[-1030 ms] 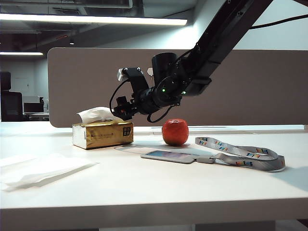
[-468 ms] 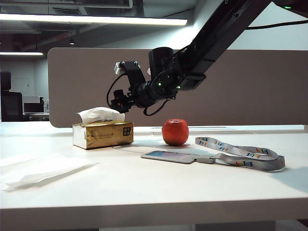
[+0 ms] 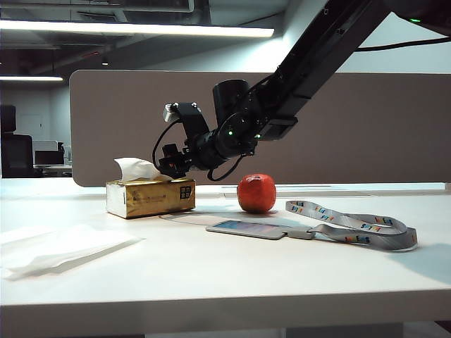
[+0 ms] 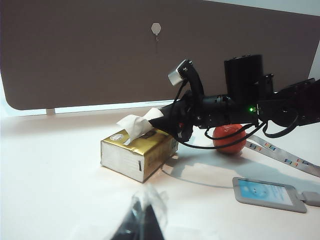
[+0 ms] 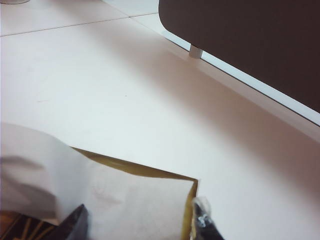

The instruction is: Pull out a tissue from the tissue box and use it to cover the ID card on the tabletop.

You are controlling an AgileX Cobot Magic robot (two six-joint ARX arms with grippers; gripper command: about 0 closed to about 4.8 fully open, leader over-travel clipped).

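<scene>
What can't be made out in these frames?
- Right tool over the tissue box: whether it touches the tissue; exterior view, its body hides the tips; right wrist view cuts them off.
- Left tool, at its camera: open or shut; left wrist view, blurred, cut by the edge.
- ID card print: too small, left wrist view.

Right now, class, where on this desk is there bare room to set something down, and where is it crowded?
Bare: the tabletop in front of the ID card. Crowded: around the tissue box, where the open right gripper hovers at its tissue, beside the apple.

tissue box (image 3: 150,197) left, apple (image 3: 256,193) perhaps behind ID card (image 3: 248,229)
</scene>
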